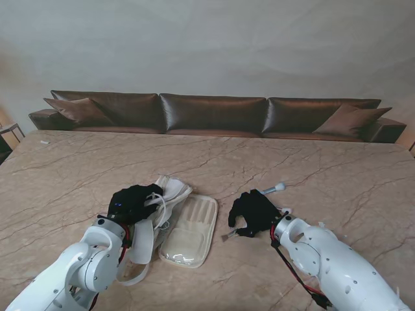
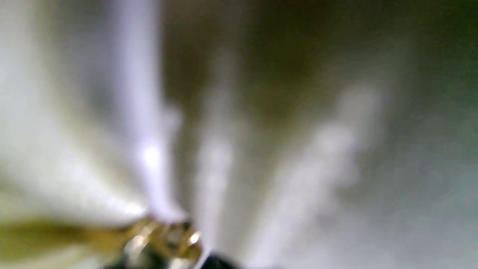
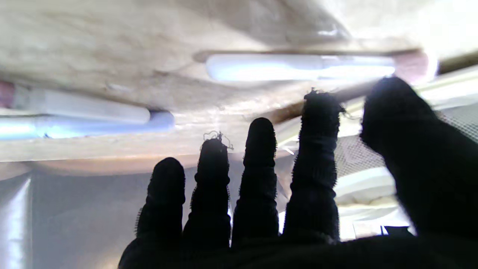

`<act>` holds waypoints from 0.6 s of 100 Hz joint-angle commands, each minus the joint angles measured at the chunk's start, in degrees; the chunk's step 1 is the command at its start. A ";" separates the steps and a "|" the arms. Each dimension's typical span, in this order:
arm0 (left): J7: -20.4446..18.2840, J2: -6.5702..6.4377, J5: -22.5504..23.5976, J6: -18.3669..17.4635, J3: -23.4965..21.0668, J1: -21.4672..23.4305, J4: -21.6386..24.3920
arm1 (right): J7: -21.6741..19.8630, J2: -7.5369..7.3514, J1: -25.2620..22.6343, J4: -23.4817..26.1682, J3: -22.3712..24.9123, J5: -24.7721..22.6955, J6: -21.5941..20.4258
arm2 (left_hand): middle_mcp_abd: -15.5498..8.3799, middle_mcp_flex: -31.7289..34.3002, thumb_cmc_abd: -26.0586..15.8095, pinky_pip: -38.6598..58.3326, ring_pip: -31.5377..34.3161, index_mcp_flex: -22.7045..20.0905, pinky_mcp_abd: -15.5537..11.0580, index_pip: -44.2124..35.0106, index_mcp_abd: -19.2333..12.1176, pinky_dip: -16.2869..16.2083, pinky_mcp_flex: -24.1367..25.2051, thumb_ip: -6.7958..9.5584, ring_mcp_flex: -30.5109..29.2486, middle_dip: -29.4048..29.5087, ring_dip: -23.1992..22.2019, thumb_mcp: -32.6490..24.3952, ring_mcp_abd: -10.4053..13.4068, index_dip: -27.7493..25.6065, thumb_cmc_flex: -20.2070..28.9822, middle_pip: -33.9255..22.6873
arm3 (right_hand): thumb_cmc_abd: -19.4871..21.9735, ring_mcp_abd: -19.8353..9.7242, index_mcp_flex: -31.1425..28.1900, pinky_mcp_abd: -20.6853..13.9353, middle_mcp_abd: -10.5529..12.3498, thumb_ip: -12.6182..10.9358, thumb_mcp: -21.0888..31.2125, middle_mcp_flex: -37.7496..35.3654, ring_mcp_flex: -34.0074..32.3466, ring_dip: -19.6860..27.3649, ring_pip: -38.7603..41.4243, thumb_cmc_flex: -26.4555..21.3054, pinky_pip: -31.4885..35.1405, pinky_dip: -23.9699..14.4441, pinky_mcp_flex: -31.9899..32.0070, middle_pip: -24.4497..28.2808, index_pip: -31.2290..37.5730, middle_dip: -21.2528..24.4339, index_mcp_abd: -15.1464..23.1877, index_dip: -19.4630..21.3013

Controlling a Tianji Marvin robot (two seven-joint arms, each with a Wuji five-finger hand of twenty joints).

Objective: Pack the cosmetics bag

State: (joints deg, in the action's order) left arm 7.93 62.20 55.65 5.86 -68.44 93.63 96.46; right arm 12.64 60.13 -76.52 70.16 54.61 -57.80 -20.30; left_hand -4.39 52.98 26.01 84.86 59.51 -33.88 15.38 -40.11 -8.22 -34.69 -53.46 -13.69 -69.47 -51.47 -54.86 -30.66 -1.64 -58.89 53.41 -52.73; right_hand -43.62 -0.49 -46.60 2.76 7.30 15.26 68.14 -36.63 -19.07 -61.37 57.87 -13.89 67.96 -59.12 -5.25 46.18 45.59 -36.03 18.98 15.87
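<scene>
Item: flat cream-and-clear cosmetics bag with ribbed pockets (image 1: 189, 232), lying opened on the veined beige marble table (image 1: 337, 175), toward the near edge and a little left of centre. Long axis runs from nearer to me to farther from me, leaning slightly right at the far end; the white crumpled flap and straps (image 1: 170, 192) spread off its far left corner.

Left hand (image 1: 133, 201), black-gloved: holding the flap raised; its fingers clamp the fabric, though the left wrist view is all blur.

Right hand (image 1: 254, 211), black-gloved: palm down just right of the bag, fingers (image 3: 257, 149) spread and straight in the right wrist view, gripping nothing that shows.

Contents pending: pale slim makeup brush (image 1: 274, 189) poking out past the right hand's far side, head pointing right and away; a second small brush tip (image 1: 228, 237) shows at that hand's near side. The wrist view shows two white handles (image 3: 298, 67) on the marble.

Handling note, as judgement: pin the flap flat with the left hand; pinch one brush mid-handle and turn it parallel to the pocket ribs before sliding it in.
</scene>
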 commanded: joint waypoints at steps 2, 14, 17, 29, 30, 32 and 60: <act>-0.28 0.02 0.04 -1.06 0.51 0.40 -0.55 | 0.00 0.03 -0.40 1.09 0.28 0.32 -0.46 | -10.80 -0.37 -9.42 0.20 0.85 -5.89 1.43 -26.15 -7.71 -0.26 0.44 3.04 -0.65 -0.31 -0.79 -6.39 3.62 -2.57 9.59 -2.27 | 2.10 1.24 1.83 0.45 -0.35 -3.62 0.65 -0.36 -0.13 -0.63 -0.69 3.05 -0.84 0.19 0.56 -1.33 -1.29 0.05 -0.99 2.43; -0.68 -0.12 0.37 -2.06 0.21 0.35 -0.55 | -0.57 -0.13 -0.42 1.69 0.51 -0.15 -0.60 | -10.97 -0.54 -9.66 -0.02 0.78 -6.42 1.38 -26.69 -8.57 -0.39 0.94 3.15 -0.24 -0.69 -0.87 -6.03 3.44 -3.17 9.90 -2.50 | 1.74 1.24 2.45 0.46 -0.23 -3.65 0.84 -0.67 -0.11 -0.63 -0.74 2.17 -1.14 0.21 0.73 -1.60 -1.78 0.10 -0.58 3.17; -0.66 -0.13 0.40 -2.38 0.03 0.35 -0.57 | -0.60 -0.18 -0.40 1.74 0.50 -0.39 -0.57 | -11.04 -0.63 -9.77 -0.07 0.77 -6.44 1.38 -26.71 -8.59 -0.41 1.02 3.16 -0.20 -0.72 -0.88 -5.95 3.42 -3.26 9.89 -2.48 | 1.04 1.24 2.49 0.46 -0.13 -2.68 1.33 -0.70 -0.11 -0.64 -0.74 1.44 -1.17 0.17 0.73 -1.83 -1.86 0.14 -0.48 3.22; -0.86 -0.17 0.07 -4.02 -0.96 0.58 -0.40 | -1.07 -0.36 -0.57 2.27 0.64 -1.09 -0.14 | -11.03 -0.84 -10.06 -0.42 0.61 -6.90 1.60 -26.79 -9.05 -0.50 1.48 3.29 0.20 -0.97 -0.90 -5.62 3.25 -3.85 10.20 -2.55 | -1.56 1.11 2.95 0.67 0.21 -2.11 4.13 -0.63 -0.23 -0.54 -0.97 -1.49 -1.50 0.20 0.80 -2.22 -2.10 0.21 -1.09 2.85; -0.85 -0.17 0.01 -4.20 -1.04 0.59 -0.40 | -1.14 -0.39 -0.58 2.31 0.64 -1.17 -0.10 | -11.08 -0.84 -10.12 -0.44 0.59 -6.89 1.58 -26.78 -9.12 -0.51 1.49 3.30 0.23 -0.99 -0.90 -5.58 3.26 -3.91 10.22 -2.55 | -1.84 1.10 2.94 0.72 0.20 -2.16 4.35 -0.61 -0.25 -0.53 -1.01 -1.71 -1.59 0.24 0.80 -2.24 -2.09 0.21 -1.13 2.83; -0.72 -0.14 -0.15 -4.53 -1.17 0.60 -0.45 | -1.22 -0.44 -0.58 2.36 0.61 -1.37 -0.03 | -11.10 -0.78 -10.08 -0.46 0.58 -6.95 1.57 -26.79 -9.19 -0.53 1.50 3.30 0.25 -1.03 -0.90 -5.51 3.28 -4.00 10.25 -2.59 | -2.24 1.10 2.99 0.75 0.27 -2.31 4.78 -0.58 -0.26 -0.51 -1.04 -2.24 -1.67 0.27 0.78 -2.27 -2.11 0.23 -1.19 2.79; -2.49 0.04 -4.43 -7.59 -2.32 0.65 0.01 | 1.26 -0.65 0.70 0.07 -2.55 -2.95 1.95 | -11.10 -1.48 -10.89 -1.55 0.11 -6.91 2.19 -26.55 -9.36 -1.03 3.75 3.45 1.54 -1.31 -0.86 -4.23 2.29 -5.26 11.10 -2.44 | -8.59 0.71 2.80 1.16 0.96 -3.74 7.08 -1.15 -1.87 -0.24 -1.76 -3.12 -1.99 0.27 -0.65 -2.04 -2.51 0.37 -2.08 4.25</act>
State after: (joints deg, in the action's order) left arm 5.67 62.08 50.82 -1.48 -70.89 93.84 95.85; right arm 13.28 59.19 -75.90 71.06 52.53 -60.31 -18.70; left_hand -4.39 52.35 25.40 83.35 60.21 -33.87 15.99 -40.17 -8.22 -34.69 -50.17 -13.68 -68.43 -51.97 -55.51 -29.15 -1.76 -58.85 54.24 -52.79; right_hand -49.68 -0.47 -43.71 3.50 7.59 11.56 74.70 -36.63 -20.58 -61.37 56.48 -16.59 66.40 -59.04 -5.73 45.19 43.08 -35.97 17.01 18.60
